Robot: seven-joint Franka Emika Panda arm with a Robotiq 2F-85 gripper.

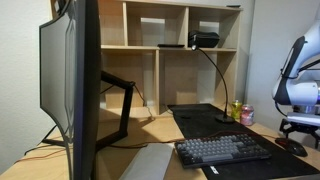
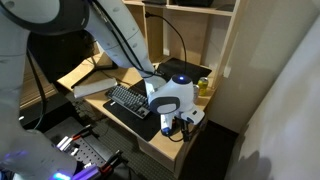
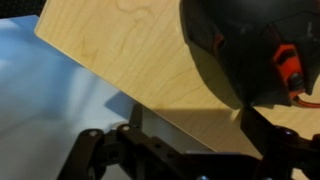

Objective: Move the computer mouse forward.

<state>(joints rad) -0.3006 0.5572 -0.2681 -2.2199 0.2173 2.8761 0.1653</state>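
Computer mouse: small, black, low-domed, beside keyboard.

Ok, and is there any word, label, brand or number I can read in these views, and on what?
No text is legible in any view.
Keyboard: key legends too small to read.
Yellow can: print blurred, unreadable.
Pink can: print blurred, unreadable.
Computer mouse: no marking can be made out.
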